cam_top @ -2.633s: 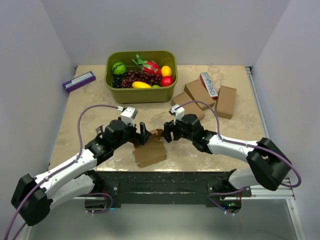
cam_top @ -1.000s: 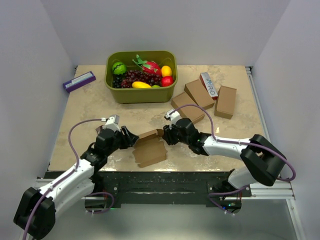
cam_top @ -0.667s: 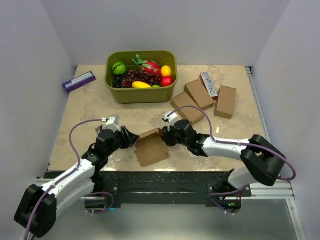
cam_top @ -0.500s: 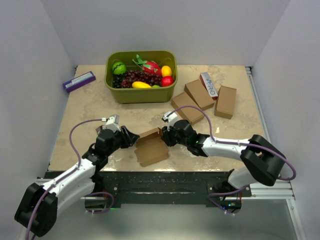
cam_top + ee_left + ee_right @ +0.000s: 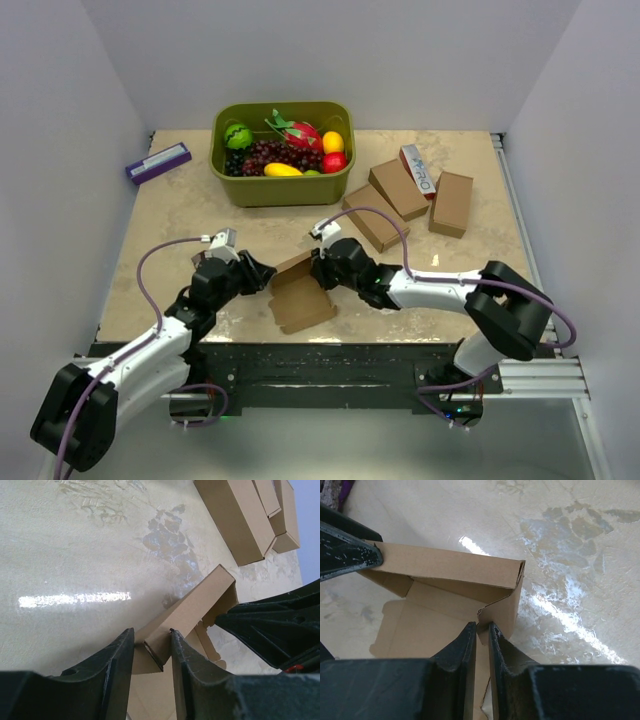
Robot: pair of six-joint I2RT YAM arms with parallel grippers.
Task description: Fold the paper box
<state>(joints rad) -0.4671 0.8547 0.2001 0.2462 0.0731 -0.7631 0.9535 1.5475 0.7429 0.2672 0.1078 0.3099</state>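
Close to the near edge of the counter (image 5: 460, 250), about midway across, the paper box (image 5: 303, 305) lies open. Its flat brown base rests on the counter and its far long wall stands raised and tilted. The two arms reach in low from either side and meet at that wall.

The left tool (image 5: 150, 634) is at the wall's left end. In the left wrist view its two fingers (image 5: 187, 670) stand on either side of the cardboard end. One pad touches the sheet and the other sits just beside it, so I cannot tell whether the wall is actually pinched.

The right tool (image 5: 481, 630) is at the wall's right end, where the short end flap turns the corner. In the right wrist view its own fingers are drawn into a narrow slot, and the flap's edge runs down into that slot and fills it. This tool grips the paper box by the corner flap.

Farther back on the right lie three plain brown cartons (image 5: 375, 217), all flat on the counter. A white-and-red lettered carton (image 5: 420, 168) lies just behind them.

At the far centre stands a green basket (image 5: 280, 192) holding fruit, dark grapes (image 5: 265, 153) among it. To its left, apart from it, a slim purple-and-white box (image 5: 158, 162) lies near the counter's left edge.
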